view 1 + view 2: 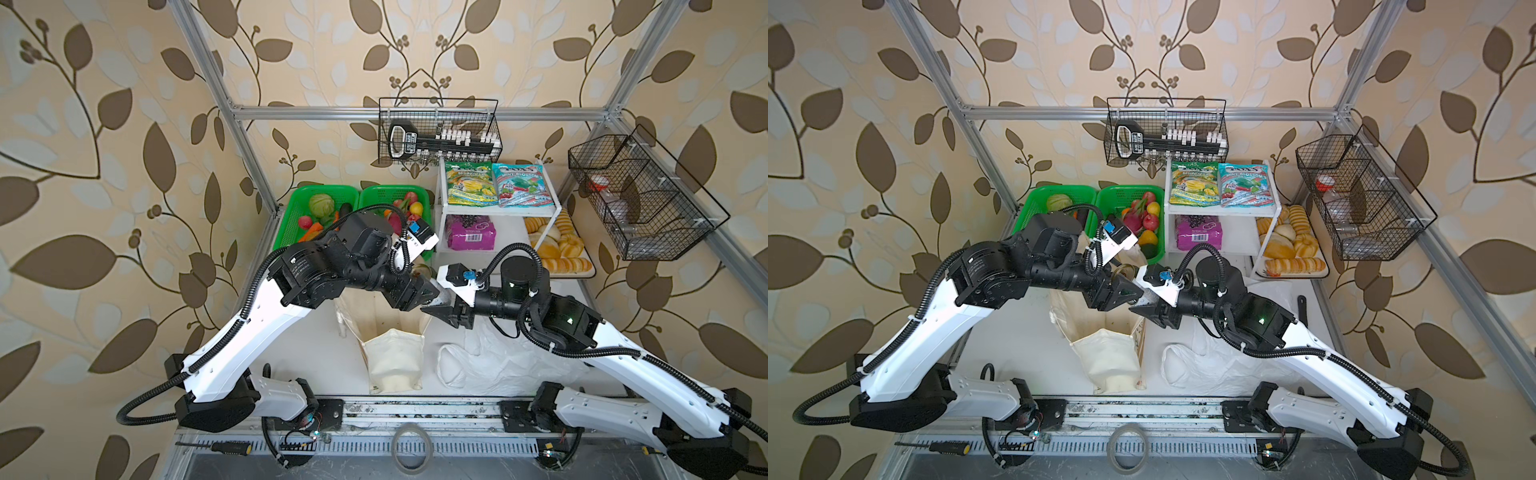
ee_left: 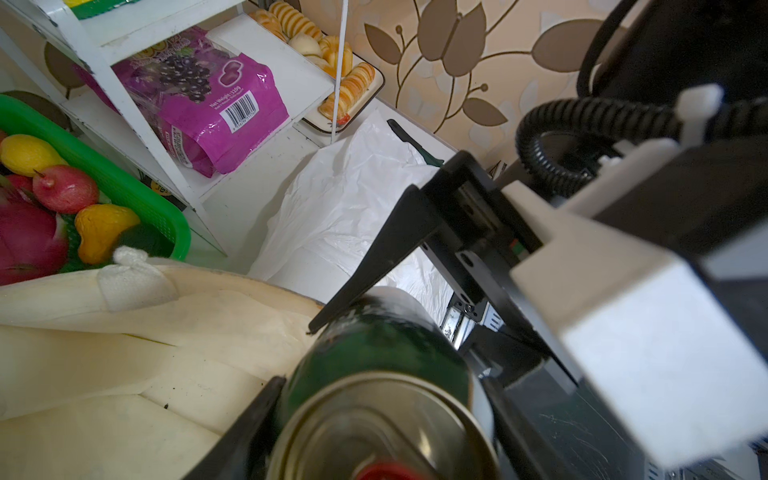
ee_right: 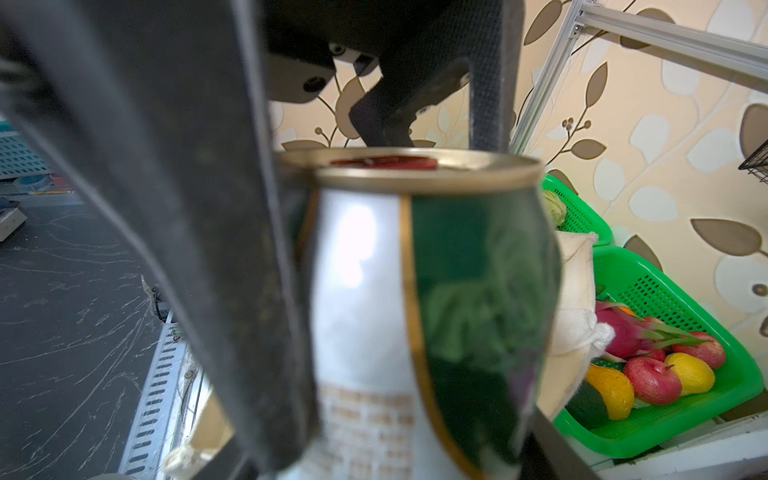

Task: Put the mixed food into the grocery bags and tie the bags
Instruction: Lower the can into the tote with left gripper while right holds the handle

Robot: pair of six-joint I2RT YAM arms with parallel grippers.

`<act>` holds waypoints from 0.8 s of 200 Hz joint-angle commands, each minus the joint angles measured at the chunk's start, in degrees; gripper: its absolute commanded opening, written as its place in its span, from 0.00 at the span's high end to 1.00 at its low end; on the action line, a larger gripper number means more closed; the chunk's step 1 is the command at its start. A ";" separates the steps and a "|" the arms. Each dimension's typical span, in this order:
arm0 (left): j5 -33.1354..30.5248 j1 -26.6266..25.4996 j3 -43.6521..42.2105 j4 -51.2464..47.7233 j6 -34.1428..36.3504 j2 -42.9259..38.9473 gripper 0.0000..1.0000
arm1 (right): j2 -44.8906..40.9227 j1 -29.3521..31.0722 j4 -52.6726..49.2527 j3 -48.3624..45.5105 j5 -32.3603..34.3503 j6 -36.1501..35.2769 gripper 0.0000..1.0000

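Observation:
A small green can (image 2: 374, 353) (image 3: 415, 291) (image 1: 420, 271) hangs above the open mouth of the cream tote (image 1: 395, 357) (image 1: 1108, 357). My left gripper (image 2: 374, 415) (image 1: 430, 291) is shut on the can near its top. From the other side my right gripper (image 3: 382, 457) (image 1: 440, 309) is opening around its lower part. The white plastic bag (image 1: 490, 361) (image 2: 332, 208) lies flat to the right. A purple packet (image 2: 208, 112) and a blue pouch (image 1: 523, 187) sit on the shelf. The dragon fruit (image 3: 619, 332), apple (image 3: 652, 380) and yellow-orange fruit (image 2: 99, 228) lie in a basket.
Two green baskets (image 1: 291, 212) stand at the back left behind the tote. The white shelf (image 1: 442, 208) and a tray of bread (image 1: 557, 249) stand at the back right. Black wire baskets (image 1: 640, 195) hang on the frame. A tape roll (image 1: 411, 451) lies at the front.

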 commanded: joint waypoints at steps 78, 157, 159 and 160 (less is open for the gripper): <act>-34.88 3.63 -7.21 6.84 -8.87 -8.38 0.81 | -0.23 -3.87 -2.51 5.90 15.71 28.23 0.22; -29.70 9.37 -16.92 8.55 -16.11 -5.49 0.82 | 13.77 -5.18 -8.75 10.66 20.44 43.68 0.31; -29.81 9.37 -17.19 8.71 -16.25 -5.46 0.82 | 14.19 -5.14 -8.78 10.81 20.57 43.94 0.31; -29.84 9.37 -17.41 8.84 -16.29 -5.42 0.82 | 14.31 -5.09 -8.78 10.85 20.74 44.09 0.31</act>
